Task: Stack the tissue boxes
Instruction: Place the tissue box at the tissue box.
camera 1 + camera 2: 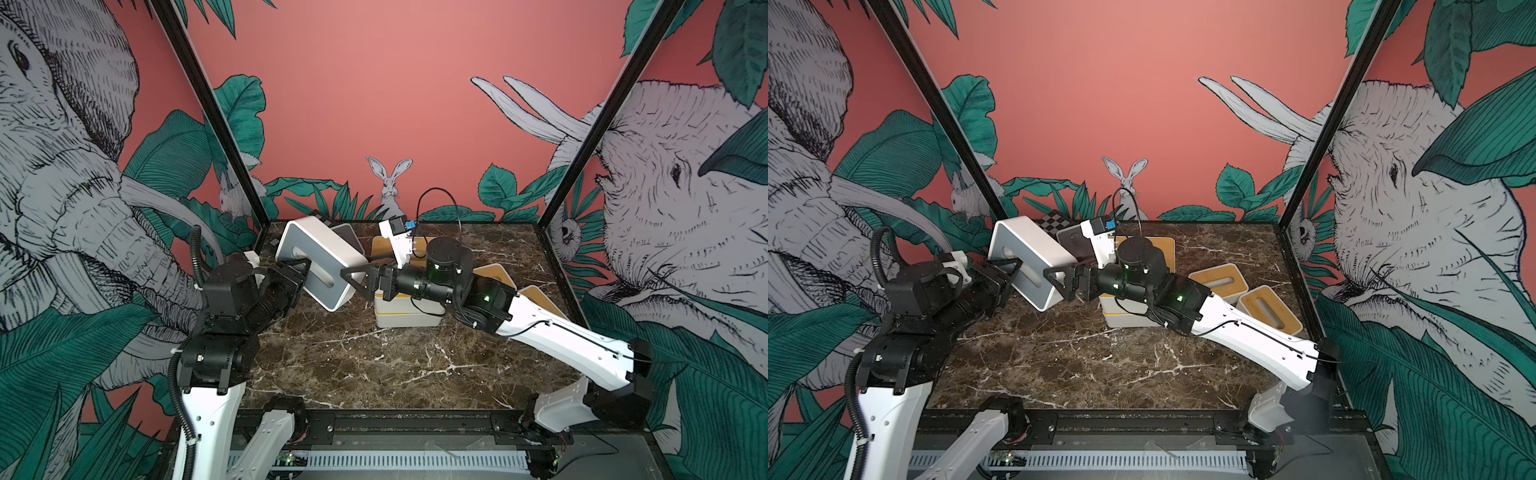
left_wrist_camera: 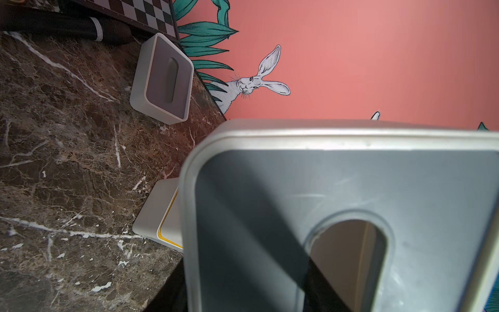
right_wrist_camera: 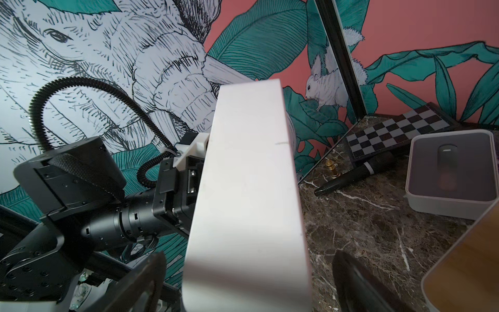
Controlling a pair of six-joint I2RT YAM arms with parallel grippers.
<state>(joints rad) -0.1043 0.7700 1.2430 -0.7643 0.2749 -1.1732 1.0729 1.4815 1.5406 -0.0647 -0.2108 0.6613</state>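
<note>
A white tissue box with a grey lid [image 1: 320, 257] [image 1: 1030, 257] hangs tilted above the marble table. My left gripper [image 1: 305, 270] is shut on its near end, and the lid [image 2: 351, 175] fills the left wrist view. My right gripper [image 1: 347, 276] [image 3: 248, 270] stands open around the box's other end [image 3: 248, 189], a gap on each side. Beside it stands a stack of two white boxes [image 1: 407, 311] [image 1: 1121, 318] with a yellow lid edge [image 2: 167, 216]. A second grey-lidded box [image 1: 1073, 241] [image 3: 451, 170] sits at the back. Bamboo-lidded boxes lie behind the stack [image 1: 1163, 249] and at the right [image 1: 1219, 282] [image 1: 1271, 309].
A checkerboard case [image 1: 1054, 222] [image 3: 391, 132] lies in the back left corner with a black microphone [image 3: 356, 173] and a small gold piece [image 3: 330, 168] near it. Black frame posts [image 1: 208, 104] rise at the table's back corners. Bare marble [image 1: 374, 365] spreads across the front.
</note>
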